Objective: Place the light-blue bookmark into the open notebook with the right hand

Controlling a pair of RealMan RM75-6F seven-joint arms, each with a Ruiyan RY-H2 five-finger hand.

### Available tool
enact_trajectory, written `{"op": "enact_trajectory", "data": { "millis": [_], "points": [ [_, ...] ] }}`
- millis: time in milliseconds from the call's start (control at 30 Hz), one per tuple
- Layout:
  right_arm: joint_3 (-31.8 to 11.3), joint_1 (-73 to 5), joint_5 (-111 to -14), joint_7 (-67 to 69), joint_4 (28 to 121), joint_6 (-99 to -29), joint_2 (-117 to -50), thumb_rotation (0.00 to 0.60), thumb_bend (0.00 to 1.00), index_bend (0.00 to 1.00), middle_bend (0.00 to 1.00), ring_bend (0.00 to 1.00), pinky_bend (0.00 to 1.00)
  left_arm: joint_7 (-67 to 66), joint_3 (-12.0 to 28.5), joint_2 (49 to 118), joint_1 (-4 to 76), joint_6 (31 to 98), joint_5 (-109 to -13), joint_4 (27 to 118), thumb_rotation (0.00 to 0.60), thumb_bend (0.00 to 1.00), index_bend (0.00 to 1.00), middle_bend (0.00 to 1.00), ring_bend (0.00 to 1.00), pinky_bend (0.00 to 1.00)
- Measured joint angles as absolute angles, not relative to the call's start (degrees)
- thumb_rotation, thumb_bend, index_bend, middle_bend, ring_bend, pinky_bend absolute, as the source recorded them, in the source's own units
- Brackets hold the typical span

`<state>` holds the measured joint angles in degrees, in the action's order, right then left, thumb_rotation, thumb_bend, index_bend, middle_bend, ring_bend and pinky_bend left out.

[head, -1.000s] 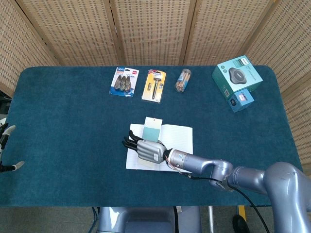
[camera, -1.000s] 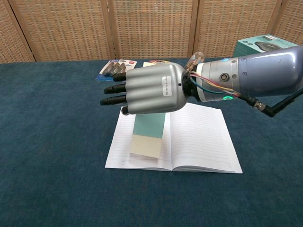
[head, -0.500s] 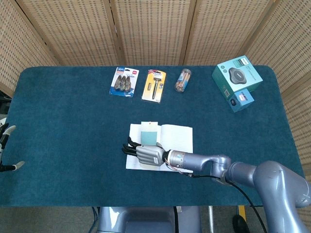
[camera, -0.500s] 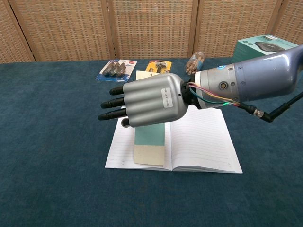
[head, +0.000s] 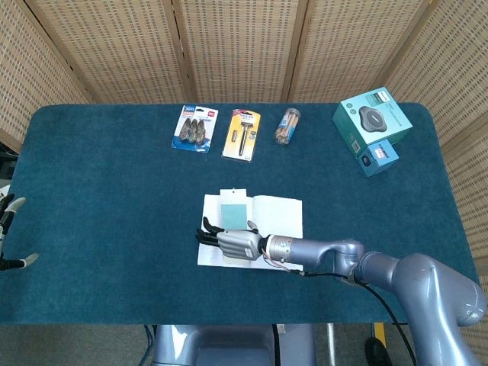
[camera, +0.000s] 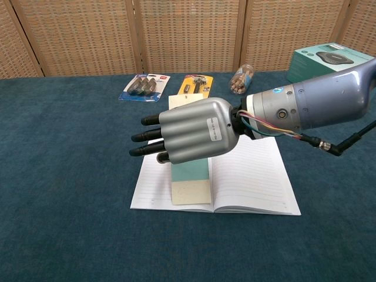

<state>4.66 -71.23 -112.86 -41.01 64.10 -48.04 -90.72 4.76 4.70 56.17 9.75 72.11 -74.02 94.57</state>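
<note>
We see a deep-teal, felt-like table (head: 99, 198) backed by woven wicker screens (head: 229, 46). Just below the middle of the head view lies the notebook (head: 278, 217), opened flat, its ruled white pages forming a broad rectangle. Above its left page is the bookmark (head: 234, 210), a thin flat strip: light-blue over most of its length, with a pale cream band at the near end (camera: 191, 192) in the chest view and a white tip (camera: 179, 101) poking past the notebook's far edge. Its long axis runs roughly parallel to the spine, from the bottom of the frame toward the top.

Our right hand (camera: 191, 129), smooth grey metal with dark fingertips (camera: 144, 136), hovers palm-down above the left page with its fingers stretched out and apart, pointing to the left of the frame; it holds the bookmark. Coloured wires show at its wrist. At the far left edge of the head view only pale fingertips of the left hand (head: 11, 229) show, spread apart with nothing between them.

Compared with a second ago, the right hand sits nearer the bottom of the head view, and the bookmark, then tilted, is straighter above the page.

Along the top of the table lie two blister packs (head: 194, 127) (head: 242, 133), a clear jar (head: 287, 126) and teal boxes (head: 371, 120).
</note>
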Motion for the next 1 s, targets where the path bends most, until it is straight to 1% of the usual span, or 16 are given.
{"op": "enact_trajectory", "data": {
  "millis": [67, 167, 333, 400, 433, 500, 567, 633, 667, 867, 933, 1000],
  "points": [
    [4.71, -70.97, -112.86, -40.96, 63.72, -48.21, -90.77, 0.600, 0.17, 0.11, 0.00, 0.00, 0.16, 4.83, 4.68, 56.15, 9.75, 72.09, -74.07, 94.58, 0.600, 0.00, 0.00, 0.00, 0.00, 0.00],
    [4.72, -70.50, -112.88, -41.18, 63.31, -48.69, -90.78, 0.600, 0.17, 0.05, 0.00, 0.00, 0.16, 4.97, 4.66, 56.12, 9.73, 72.11, -74.13, 94.59, 0.600, 0.00, 0.00, 0.00, 0.00, 0.00],
    [4.58, -69.41, -112.72, -42.14, 62.98, -49.70, -90.54, 0.600, 0.18, 0.04, 0.00, 0.00, 0.16, 5.11, 4.61, 56.07, 9.71, 72.20, -74.32, 94.67, 0.600, 0.00, 0.00, 0.00, 0.00, 0.00],
    [4.39, -68.91, -112.48, -42.30, 63.04, -50.31, -90.33, 0.600, 0.21, 0.04, 0.00, 0.00, 0.16, 5.16, 4.57, 56.06, 9.68, 72.26, -74.42, 94.67, 0.600, 0.00, 0.00, 0.00, 0.00, 0.00],
    [4.19, -68.51, -112.17, -42.26, 63.16, -50.80, -90.13, 0.600, 0.28, 0.04, 0.00, 0.00, 0.16, 5.20, 4.56, 56.04, 9.66, 72.31, -74.49, 94.69, 0.600, 0.00, 0.00, 0.00, 0.00, 0.00],
    [3.83, -67.89, -111.39, -41.72, 63.54, -51.44, -89.82, 0.600, 0.48, 0.04, 0.00, 0.00, 0.16, 5.29, 4.52, 56.01, 9.59, 72.44, -74.60, 94.70, 0.600, 0.00, 0.00, 0.00, 0.00, 0.00],
    [3.34, -67.06, -110.00, -40.03, 64.31, -51.99, -89.51, 0.600, 0.80, 0.05, 0.00, 0.00, 0.16, 5.40, 4.48, 56.02, 9.55, 72.51, -74.75, 94.69, 0.600, 0.00, 0.00, 0.00, 0.00, 0.00],
    [2.73, -66.08, -107.91, -36.92, 65.57, -52.48, -89.17, 0.600, 0.96, 0.05, 0.00, 0.00, 0.16, 5.49, 4.41, 55.97, 9.54, 72.56, -74.95, 94.70, 0.600, 0.00, 0.00, 0.00, 0.00, 0.00],
    [2.42, -65.63, -106.83, -35.17, 66.26, -52.64, -89.01, 0.600, 1.00, 0.05, 0.00, 0.00, 0.16, 5.54, 4.39, 55.95, 9.53, 72.58, -75.04, 94.72, 0.600, 0.00, 0.00, 0.00, 0.00, 0.00],
    [-0.32, -62.77, -96.55, -20.95, 72.83, -51.83, -87.24, 0.600, 1.00, 0.07, 0.00, 0.00, 0.16, 5.50, 4.34, 55.92, 9.56, 72.74, -75.37, 94.89, 0.600, 0.00, 0.00, 0.00, 0.00, 0.00],
    [-1.04, -62.30, -93.14, -18.44, 74.64, -50.61, -86.78, 0.600, 1.00, 0.09, 0.00, 0.00, 0.16, 5.33, 4.32, 55.94, 9.60, 72.70, -75.36, 95.00, 0.600, 0.00, 0.00, 0.00, 0.00, 0.00],
    [-1.60, -62.02, -91.68, -18.42, 75.55, -49.39, -86.58, 0.600, 1.00, 0.10, 0.01, 0.00, 0.16, 5.10, 4.32, 55.99, 9.65, 72.64, -75.25, 95.03, 0.600, 0.00, 0.00, 0.00, 0.00, 0.00]
  ]
}}
